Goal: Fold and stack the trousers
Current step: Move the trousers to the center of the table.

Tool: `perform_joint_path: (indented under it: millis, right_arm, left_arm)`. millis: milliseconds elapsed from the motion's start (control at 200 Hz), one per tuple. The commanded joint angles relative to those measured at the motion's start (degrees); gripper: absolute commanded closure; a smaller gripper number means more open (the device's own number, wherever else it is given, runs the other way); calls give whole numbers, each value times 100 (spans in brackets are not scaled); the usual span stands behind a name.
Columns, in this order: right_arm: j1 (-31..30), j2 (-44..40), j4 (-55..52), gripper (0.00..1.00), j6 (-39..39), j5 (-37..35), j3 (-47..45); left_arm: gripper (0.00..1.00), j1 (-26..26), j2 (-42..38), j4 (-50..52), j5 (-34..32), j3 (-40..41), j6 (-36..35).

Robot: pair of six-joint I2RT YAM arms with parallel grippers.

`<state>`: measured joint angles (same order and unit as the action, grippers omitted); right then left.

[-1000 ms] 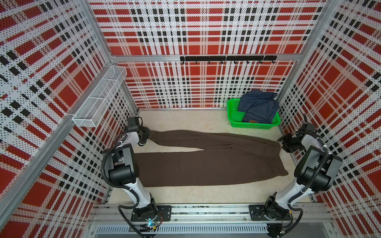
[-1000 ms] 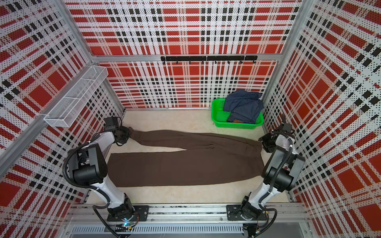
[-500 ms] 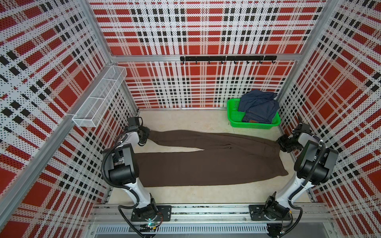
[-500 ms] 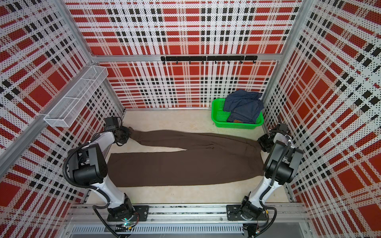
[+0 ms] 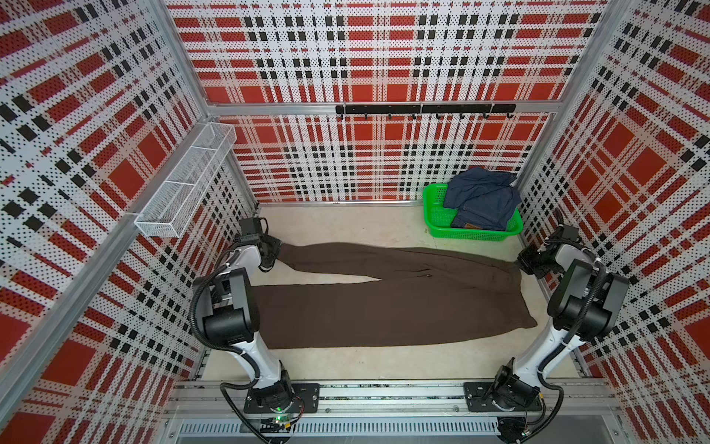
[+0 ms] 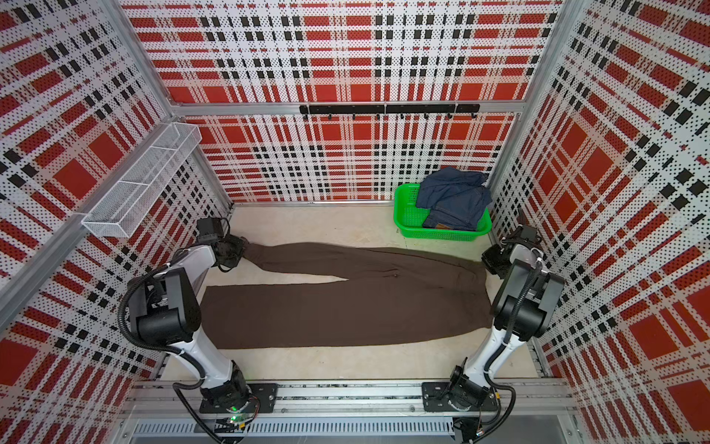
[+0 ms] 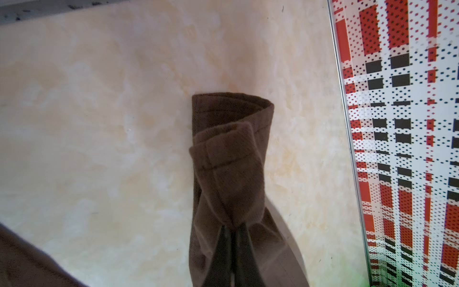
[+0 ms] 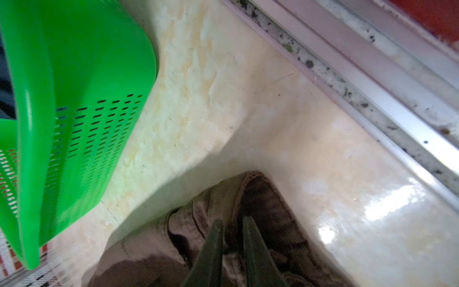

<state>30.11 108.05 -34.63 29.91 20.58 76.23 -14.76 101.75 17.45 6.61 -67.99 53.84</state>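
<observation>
The pale, marble-patterned worktop (image 5: 345, 226) is mostly taken up by the trousers (image 5: 384, 307). They are long, dark brown and matte, spread flat from left to right with the waist at the right. The two legs run left and split into a narrow V. The near leg lies broad and smooth, while the far leg tapers toward the far left corner. In the far right corner stands a slotted green basket (image 5: 434, 215) of glossy plastic, with crumpled blue jeans (image 5: 484, 200) heaped in it. It is just beyond the waist and does not touch it. A white wire shelf (image 5: 184, 184) hangs on the left wall. Over the last second the right arm has shifted slightly and lowered a little onto the far right waist corner. The right claw (image 8: 232, 221) has gone from wide to narrow, and its dark fingers now pinch a rumpled bunch of waistband. The left claw (image 7: 233, 228) has not moved. It stays clamped tight on the hem of the far leg, where the cloth folds into a soft roll. Nothing else on the trousers has shifted. With both ends of the far edge now held, I judge that edge is about to be pulled back and taut, away from the near leg, to straighten the trousers.
</observation>
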Motion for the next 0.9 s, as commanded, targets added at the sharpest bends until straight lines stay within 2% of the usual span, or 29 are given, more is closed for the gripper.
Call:
perform_joint_path:
  millis: [0, 60, 135, 376, 531, 892]
  right_arm:
    - [-40, -30, -10, 90, -79, 27, 63]
    - [-40, -134, -30, 97, -65, 21, 117]
    - [-42, -275, -97, 100, -34, 29, 260]
    - [-42, -725, -359, 100, 22, 103, 977]
    - [-30, -862, -227, 100, 122, 330, 1074]
    - [-14, -880, 1072, 100, 571, 852, 771]
  left_arm:
    - [100, 33, 55, 94, -48, -205, -77]
    - [100, 38, 48, 109, -47, -232, -85]
    - [100, 26, 38, 127, -27, -263, -81]
    - [100, -136, -43, 274, 57, -584, -85]
    - [100, -370, -67, 354, 163, -842, -86]
    - [100, -659, 123, 352, 396, -1613, 91]
